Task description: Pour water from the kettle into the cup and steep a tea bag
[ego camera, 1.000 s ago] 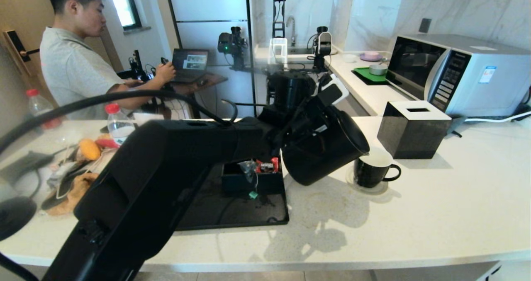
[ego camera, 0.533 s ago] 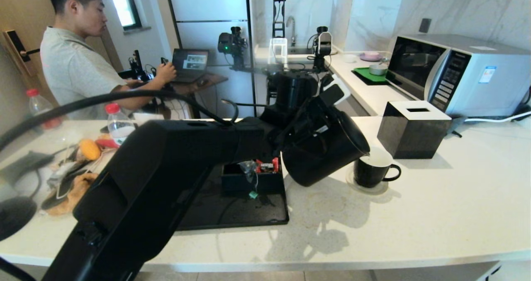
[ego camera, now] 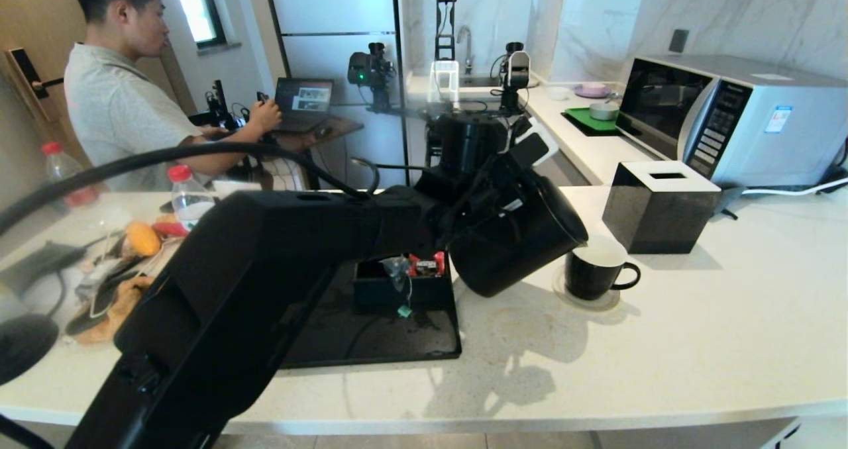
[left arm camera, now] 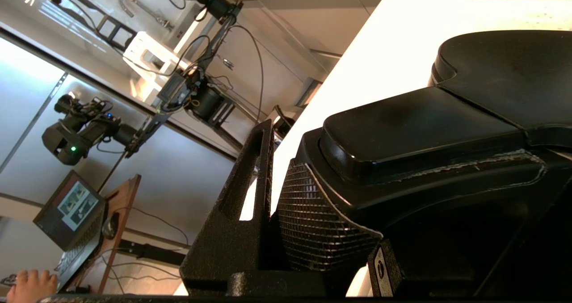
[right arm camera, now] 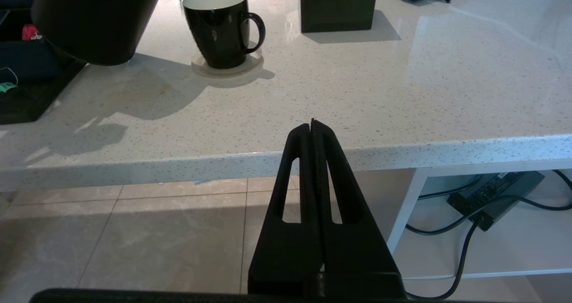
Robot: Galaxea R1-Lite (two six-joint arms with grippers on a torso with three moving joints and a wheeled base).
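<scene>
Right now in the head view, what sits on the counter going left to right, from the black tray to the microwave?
black tray → tea bag hanging over the small box on the tray → kettle, tilted in the left claw → cup → black tissue box → microwave.

**Free room on the right, crowded on the left**

The white speckled stone counter (ego camera: 695,343) is bare along its front edge and toward its right front corner; a gripper can pass there freely. Near the middle, the tall matte black kettle (ego camera: 513,247) hangs tilted above the counter, its top over the black mug with white inside (ego camera: 593,273), so the way to the mug from the left is closed. Just behind the mug stands a black cube tissue box (ego camera: 659,207). The flat black tray (ego camera: 377,340) with a small black box (ego camera: 397,290) fills the left middle, and clutter lies at the left edge.
</scene>
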